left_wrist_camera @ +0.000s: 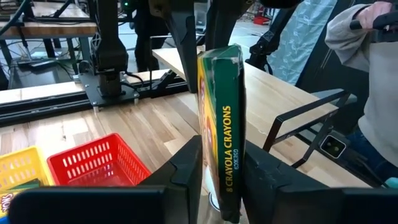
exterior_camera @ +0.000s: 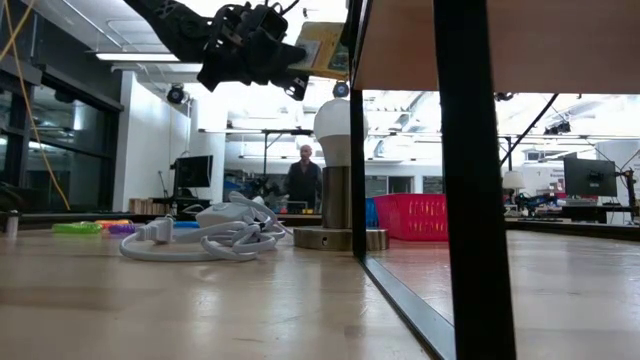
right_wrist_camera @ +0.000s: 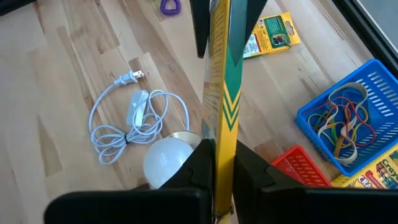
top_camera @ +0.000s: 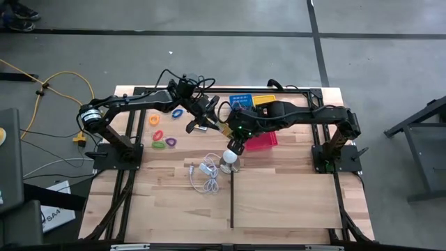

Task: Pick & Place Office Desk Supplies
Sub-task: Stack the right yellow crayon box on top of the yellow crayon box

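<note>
Left gripper [left_wrist_camera: 221, 177] and right gripper [right_wrist_camera: 217, 165] are both clamped on the same crayon box [left_wrist_camera: 222, 118], held edge-up in the air between them, above the white bulb [right_wrist_camera: 166, 160] and just beside the red basket [top_camera: 261, 141]. Around that on the wood table [top_camera: 279, 199]: coiled white cord [right_wrist_camera: 134, 121] next to the bulb, blue basket [right_wrist_camera: 345, 124] holding rubber bands [right_wrist_camera: 339, 121], yellow basket [left_wrist_camera: 18, 171] beside the red one, a second crayon box [right_wrist_camera: 270, 34] lying flat, coloured rings [top_camera: 162, 131] off to the left arm's side. Beyond the table it's a grey floor [top_camera: 390, 63] with a yellow cable [top_camera: 63, 87], and a person [exterior_camera: 304, 180] stands at the back of the bright workshop.
</note>
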You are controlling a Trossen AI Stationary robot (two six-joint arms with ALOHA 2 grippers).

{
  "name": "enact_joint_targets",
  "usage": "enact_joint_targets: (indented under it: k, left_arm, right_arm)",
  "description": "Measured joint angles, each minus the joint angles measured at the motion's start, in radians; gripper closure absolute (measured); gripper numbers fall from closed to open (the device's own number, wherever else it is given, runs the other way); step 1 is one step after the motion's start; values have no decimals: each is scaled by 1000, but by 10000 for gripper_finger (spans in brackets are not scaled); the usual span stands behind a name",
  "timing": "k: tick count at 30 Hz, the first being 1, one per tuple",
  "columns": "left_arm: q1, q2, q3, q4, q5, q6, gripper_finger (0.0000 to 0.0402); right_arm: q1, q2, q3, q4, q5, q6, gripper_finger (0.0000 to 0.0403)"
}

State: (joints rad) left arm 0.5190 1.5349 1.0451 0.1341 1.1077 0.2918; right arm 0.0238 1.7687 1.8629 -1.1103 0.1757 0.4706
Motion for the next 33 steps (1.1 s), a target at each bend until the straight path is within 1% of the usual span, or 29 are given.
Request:
enact_joint_targets:
  k: [8, 12, 23, 29, 33]
  left_arm:
    - [0, 0, 0, 0, -8, -1, 273]
    - [0, 0, 0, -1, -10, -2, 256]
    - [31, 0, 0, -1, -32, -23, 250]
    - [38, 0, 0, -1, -32, -23, 250]
    - [37, 0, 0, -1, -32, -35, 250]
  right_arm:
    - [0, 0, 0, -1, -1, 1, 385]
    - [0, 0, 0, -11, -23, 4, 385]
    - [2, 0, 0, -87, -23, 60, 385]
    - [-1, 0, 0, -231, 79, 115, 386]
    - [-37, 0, 0, -308, 143, 157, 386]
